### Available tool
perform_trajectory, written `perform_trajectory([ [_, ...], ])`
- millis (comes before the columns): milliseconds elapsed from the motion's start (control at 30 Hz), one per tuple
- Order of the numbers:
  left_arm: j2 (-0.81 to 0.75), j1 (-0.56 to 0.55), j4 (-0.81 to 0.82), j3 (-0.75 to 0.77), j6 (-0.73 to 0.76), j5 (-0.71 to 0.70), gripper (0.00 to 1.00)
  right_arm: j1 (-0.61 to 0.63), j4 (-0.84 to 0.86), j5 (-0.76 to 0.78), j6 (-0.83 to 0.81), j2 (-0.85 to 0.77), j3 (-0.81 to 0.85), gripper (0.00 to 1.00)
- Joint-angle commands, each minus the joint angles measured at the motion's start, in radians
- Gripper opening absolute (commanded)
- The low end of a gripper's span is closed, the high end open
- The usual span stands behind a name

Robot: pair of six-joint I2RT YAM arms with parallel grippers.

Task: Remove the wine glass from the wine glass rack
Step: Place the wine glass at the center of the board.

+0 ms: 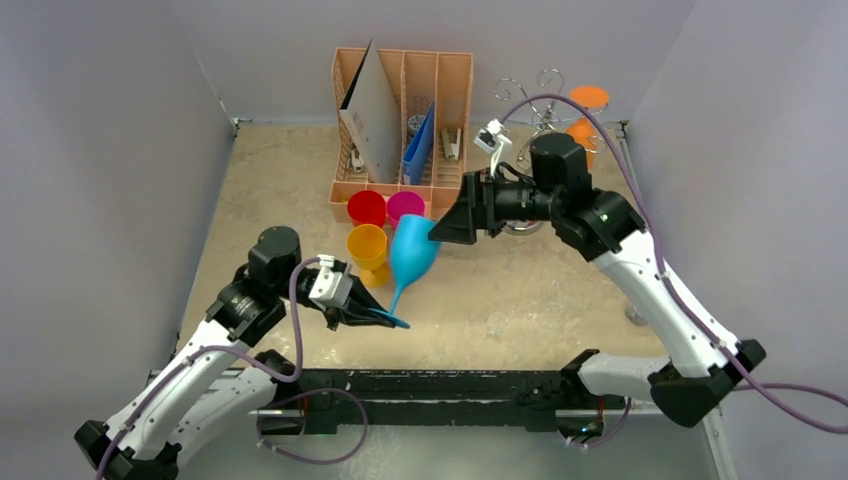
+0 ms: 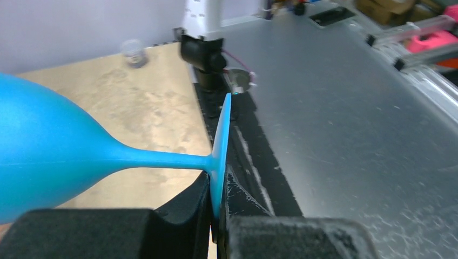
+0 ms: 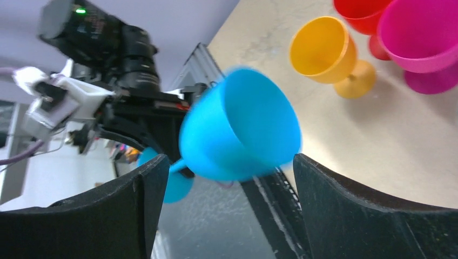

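A blue wine glass (image 1: 412, 252) is held tilted above the table, foot low, bowl up toward the right arm. My left gripper (image 1: 365, 315) is shut on the edge of its round foot (image 2: 222, 135); stem and bowl (image 2: 48, 156) stretch off to the left in the left wrist view. My right gripper (image 1: 445, 225) is open, its jaws on either side of the bowl's rim (image 3: 240, 129), apparently not touching. The silver wire wine glass rack (image 1: 525, 92) stands at the back right behind the right arm, with one orange glass (image 1: 588, 97) hanging on it.
A peach slotted organiser (image 1: 400, 70) with folders stands at the back centre. In front of it stand a red glass (image 1: 366, 207), a magenta glass (image 1: 405, 205) and a yellow glass (image 1: 367, 245), close to the blue one. A small clear jar (image 2: 133, 52) sits near the right table edge.
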Motion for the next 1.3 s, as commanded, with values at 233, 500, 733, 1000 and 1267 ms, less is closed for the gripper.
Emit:
perform_trajectory([
  [233, 0.035, -0.003, -0.378, 0.119, 0.447, 0.233, 0.0, 0.002, 0.038, -0.38, 0.047, 0.115, 0.124, 0.68],
  [500, 0.06, -0.003, -0.365, 0.123, 0.455, 0.227, 0.0, 0.002, 0.11, -0.516, 0.134, 0.121, 0.086, 0.49],
  [733, 0.073, -0.003, -0.348, 0.135, 0.454, 0.225, 0.0, 0.004, 0.084, -0.544, 0.124, 0.129, 0.041, 0.47],
  [1000, 0.089, -0.003, -0.342, 0.143, 0.446, 0.222, 0.0, 0.006, 0.163, -0.575, 0.172, 0.124, 0.006, 0.32],
  [1267, 0.092, -0.002, -0.336, 0.147, 0.437, 0.197, 0.0, 0.014, 0.286, -0.617, 0.271, 0.114, -0.05, 0.25],
])
